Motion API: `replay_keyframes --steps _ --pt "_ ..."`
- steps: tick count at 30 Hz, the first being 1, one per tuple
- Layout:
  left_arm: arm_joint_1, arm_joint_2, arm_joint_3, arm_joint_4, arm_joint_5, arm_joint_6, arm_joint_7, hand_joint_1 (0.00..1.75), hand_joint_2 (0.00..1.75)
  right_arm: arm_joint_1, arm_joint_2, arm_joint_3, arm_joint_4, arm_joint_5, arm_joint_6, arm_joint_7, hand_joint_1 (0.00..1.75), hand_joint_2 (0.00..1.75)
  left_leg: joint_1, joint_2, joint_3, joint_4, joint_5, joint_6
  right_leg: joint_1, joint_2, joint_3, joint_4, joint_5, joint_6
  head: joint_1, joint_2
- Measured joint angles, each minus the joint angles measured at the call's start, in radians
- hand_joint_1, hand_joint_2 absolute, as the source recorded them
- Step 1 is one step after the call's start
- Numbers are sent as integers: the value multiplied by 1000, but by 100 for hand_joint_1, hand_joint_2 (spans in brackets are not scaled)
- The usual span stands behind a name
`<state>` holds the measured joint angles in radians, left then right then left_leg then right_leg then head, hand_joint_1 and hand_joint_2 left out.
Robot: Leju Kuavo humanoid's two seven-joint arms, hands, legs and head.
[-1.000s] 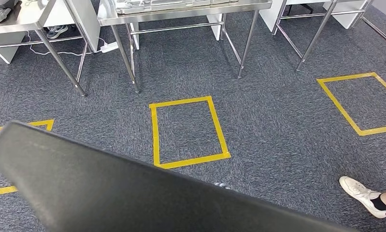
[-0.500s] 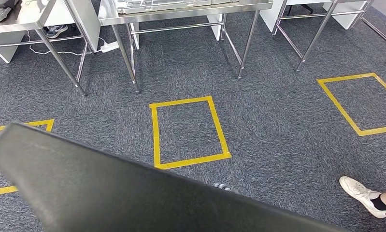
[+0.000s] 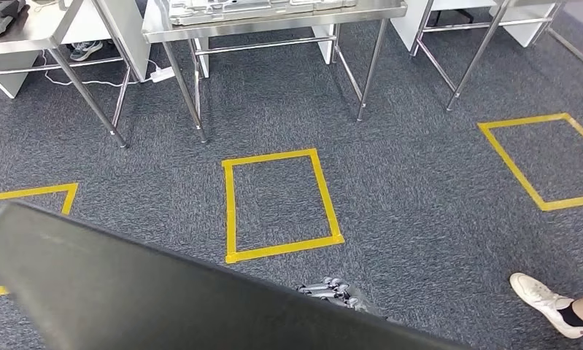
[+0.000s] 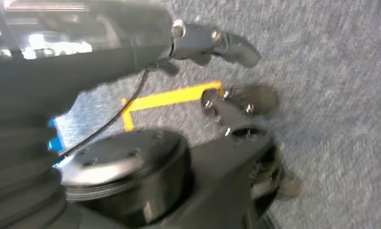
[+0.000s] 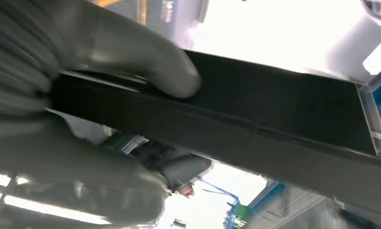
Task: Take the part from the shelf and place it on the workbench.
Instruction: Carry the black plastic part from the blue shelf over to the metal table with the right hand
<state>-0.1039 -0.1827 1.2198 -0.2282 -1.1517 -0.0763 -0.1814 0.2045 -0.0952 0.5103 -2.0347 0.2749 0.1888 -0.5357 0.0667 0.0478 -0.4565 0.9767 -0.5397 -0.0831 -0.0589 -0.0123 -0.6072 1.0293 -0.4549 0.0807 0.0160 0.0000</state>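
1. Black and matte, the part [image 3: 149, 292] is a long flat panel with a straight raised edge, carried low and tilted across the robot's front, well short of the steel surface [image 3: 273, 20] ahead.
2. It looks stiff rather than soft: its edge runs straight along its whole length with no sag, and its smooth face will likely be slippery under the fingers.
3. Judging by its span, it is probably awkward more than heavy, inclined to swing about whichever point is held, so a hold near mid-length on the long edge seems safest.
4. In the right wrist view, the right hand [image 5: 83, 95] clamps that edge, with the thick grey thumb [image 5: 145, 57] pressed on the upper face and the rest of the hand wrapped beneath.
5. The left hand [image 4: 212, 40] is blurred in its wrist view; a curved grey finger stretches above the carpet, and I cannot tell whether it grips anything.
6. Beyond the panel lie grey carpet [image 3: 419, 182], a yellow tape rectangle [image 3: 281, 205] and a person's white shoe [image 3: 547, 300].
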Motion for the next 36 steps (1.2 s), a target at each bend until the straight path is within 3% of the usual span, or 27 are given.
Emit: replay_keyframes --steps 1,3,4,5,7,8,9,10,12,14,16,19,20,22,24,25,26,28,29,31,34,36 --pt "0 0 0 0 0 0 0 0 175 1 0 0 0 0 0 0 175 175 0 1 3 -2 -1 -4 1 3 -2 5 -5 -15 -1 0" --pt "-2 -3 0 1 0 0 0 0 175 1 0 0 0 0 0 0 175 175 4 -5 7 1 -11 -8 4 7 -2 12 -15 -34 -5 0" --pt "-3 -4 0 1 0 0 0 0 175 0 0 0 0 0 0 0 175 175 4 -12 -5 30 -29 -6 6 9 2 13 -19 -43 -6 0" --pt "-3 -5 0 2 0 0 -1 0 175 -1 0 0 0 0 0 0 175 175 0 -22 -31 86 -56 -1 9 9 6 13 -23 -50 -8 0" --pt "0 -5 0 2 0 0 -1 0 175 -2 0 0 0 -1 0 0 175 175 -14 -37 -118 250 -117 11 17 12 13 13 -30 -62 -8 0" --pt "3 -5 0 2 0 0 0 0 175 -2 0 0 0 -2 0 0 175 175 -22 -41 -158 315 -131 16 21 15 17 13 -33 -66 -9 0" --pt "5 -5 0 2 0 0 0 0 175 -2 0 0 0 -2 0 0 175 175 -28 -43 -183 345 -125 23 26 19 22 13 -37 -70 -9 0" --pt "6 -5 0 2 0 0 0 0 175 -2 0 0 0 -2 0 0 175 175 -33 -43 -188 330 -97 32 29 23 28 13 -41 -71 -9 0" --pt "6 -5 0 2 0 0 -1 0 175 -3 0 0 0 -2 0 0 175 175 -40 -49 -157 211 -10 49 31 31 41 14 -50 -68 -9 0" --pt "6 -5 0 2 1 0 -1 0 175 -4 0 0 0 -4 1 0 175 175 -44 -58 -127 108 36 54 37 38 45 17 -58 -60 -9 0" --pt "6 -5 0 2 2 0 -1 0 175 -6 0 0 0 -6 1 1 175 175 -47 -63 -124 86 34 55 39 42 43 16 -59 -51 -8 0" --pt "5 -5 1 2 4 1 -3 0 175 -7 0 0 0 -11 1 0 175 175 -44 -59 -124 84 35 69 36 36 35 30 -71 -42 -8 0" --pt "4 -5 1 1 5 2 -4 0 175 -7 0 0 0 -13 1 0 175 175 -43 -57 -123 83 34 74 36 33 17 65 -90 -41 -8 0" --pt "4 -5 1 1 6 3 -4 0 175 -7 0 0 0 -18 1 1 175 175 -45 -52 -122 83 31 81 37 28 -52 190 -143 -40 -8 0" --pt "5 -5 1 1 7 3 -4 0 175 -6 0 0 1 -25 1 3 175 175 -48 -47 -119 83 27 85 37 28 -113 287 -161 -40 -8 0" --pt "5 -5 2 1 8 3 -4 0 175 -5 0 0 1 -28 2 5 175 175 -49 -46 -116 83 24 86 38 28 -118 282 -140 -41 -8 0" --pt "5 -5 2 1 8 3 -4 0 175 -5 0 0 2 -31 2 7 175 175 -49 -45 -110 83 20 86 39 27 -103 239 -104 -43 -8 0" --pt "4 -5 2 1 10 3 -4 0 175 -5 0 0 2 -36 5 11 175 175 -51 -46 -99 83 11 81 44 21 -47 104 -32 -51 -7 0" --pt "4 -5 2 1 11 3 -4 0 175 -6 0 0 2 -38 7 12 175 175 -52 -45 -97 83 8 77 48 17 -25 56 -16 -55 -7 0" --pt "4 -5 2 1 11 3 -4 0 175 -4 1 -1 3 -42 8 16 175 175 -54 -44 -95 79 5 68 56 14 -11 25 -20 -60 -7 0" --pt "3 -5 2 2 12 3 -4 0 175 -1 2 -1 3 -44 9 20 175 175 -55 -43 -90 84 -5 54 50 16 1 10 -21 -71 -7 0" --pt "3 -5 2 2 12 3 -4 0 175 -1 4 -1 3 -45 9 23 175 175 -54 -45 -125 167 -47 49 44 16 14 2 -24 -81 -8 0"
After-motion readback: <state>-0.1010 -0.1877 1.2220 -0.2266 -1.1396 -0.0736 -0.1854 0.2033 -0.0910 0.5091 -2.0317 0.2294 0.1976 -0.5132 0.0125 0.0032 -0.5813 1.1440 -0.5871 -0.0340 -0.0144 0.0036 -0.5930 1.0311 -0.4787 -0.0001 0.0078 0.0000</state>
